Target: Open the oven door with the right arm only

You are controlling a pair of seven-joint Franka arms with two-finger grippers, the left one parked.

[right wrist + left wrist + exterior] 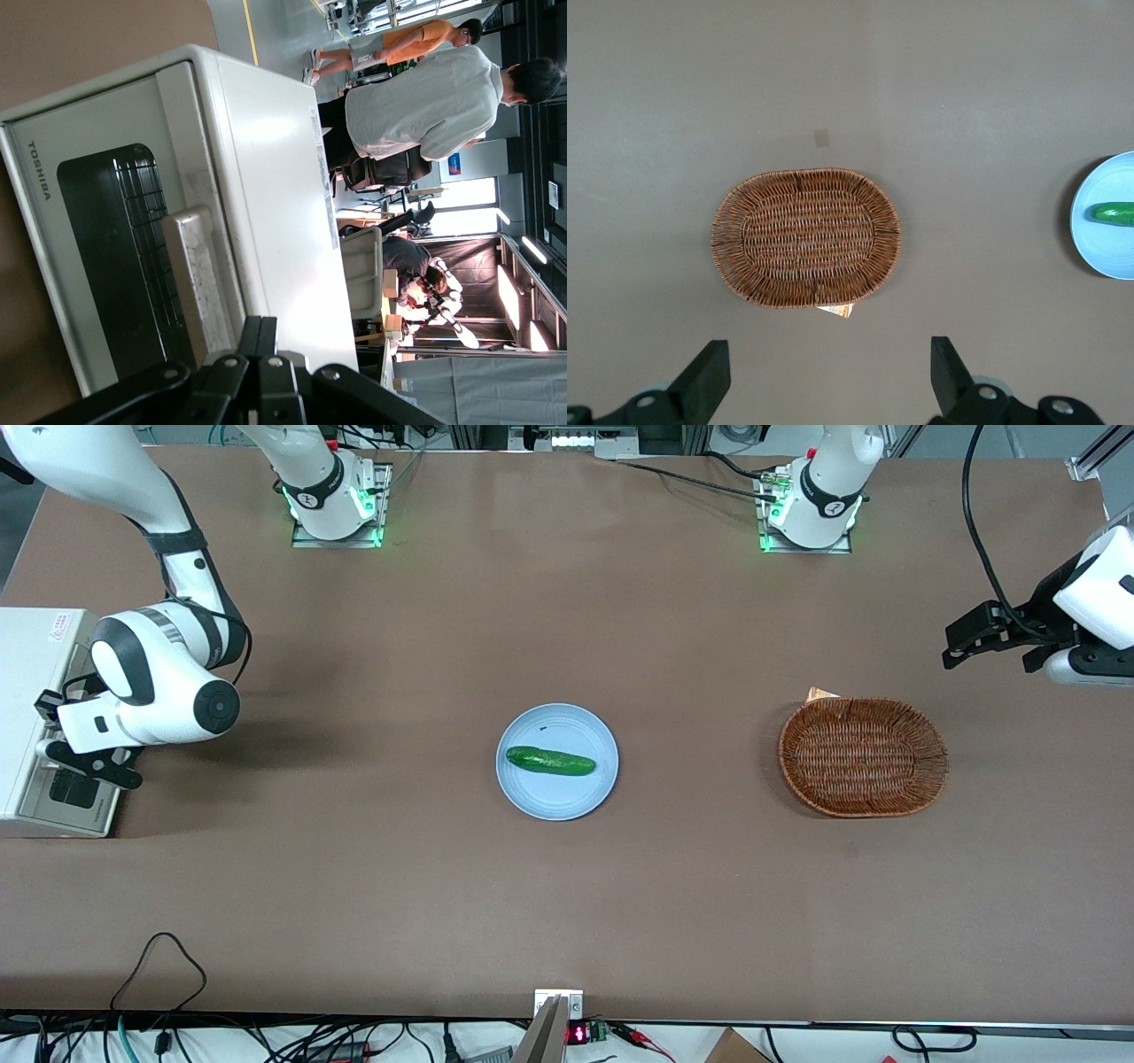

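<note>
One pincer (pixel 259 341) at one oven door (pixel 115 257) (closed).

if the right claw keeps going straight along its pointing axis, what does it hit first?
Most likely the oven door: the right claw faces the toaster oven's front, roughly level with the silver bar handle. Handle first or glass first is hard to judge; depth is unclear.

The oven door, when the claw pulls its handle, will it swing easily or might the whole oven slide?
The oven door is shut and looks rigid. The oven looks small and light, so it may slide. The claw hovers by the handle.
</note>
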